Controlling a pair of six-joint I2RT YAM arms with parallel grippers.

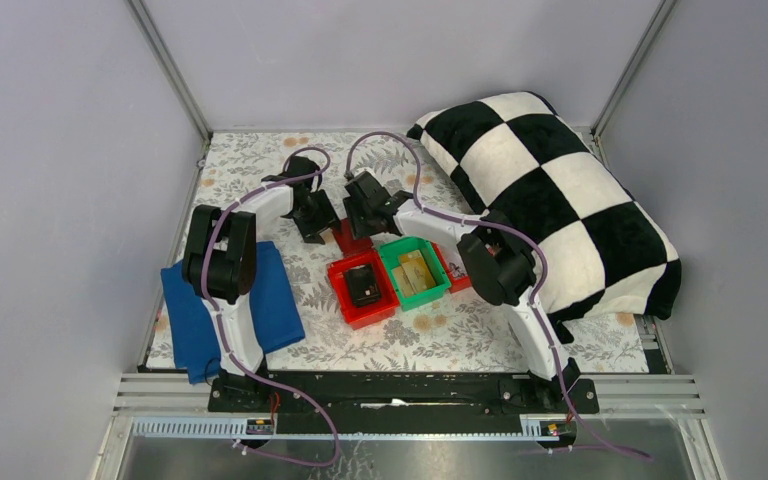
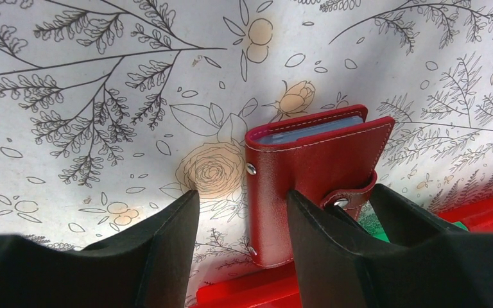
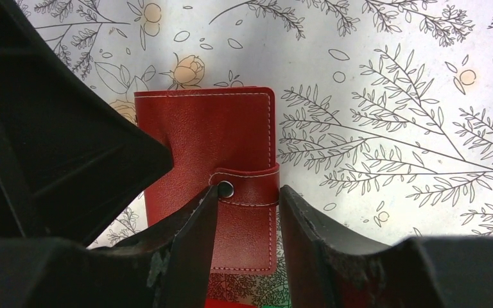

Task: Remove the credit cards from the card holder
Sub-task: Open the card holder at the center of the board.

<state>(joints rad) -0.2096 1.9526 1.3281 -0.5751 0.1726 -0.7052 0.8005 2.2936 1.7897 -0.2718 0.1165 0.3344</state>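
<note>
The closed card holder [image 3: 205, 135] lies flat mid-table [image 1: 260, 160], just beyond the red bin [image 1: 333, 268]. Its long axis points toward the far edge, with the credit cards [image 2: 311, 127] showing at that end. The left gripper [image 2: 242, 199] gapes over it, and the right gripper [image 3: 249, 192] gapes astride its strap [image 3: 257, 183].

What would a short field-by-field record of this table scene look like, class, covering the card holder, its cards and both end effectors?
card holder: closed, lying flat on the flowered cloth
strap: snapped shut
cards: inside the holder, only edges showing
left end effector: open, one finger over the holder, one beside it
right end effector: open, fingers either side of the strap
task progress: no card out yet
</note>
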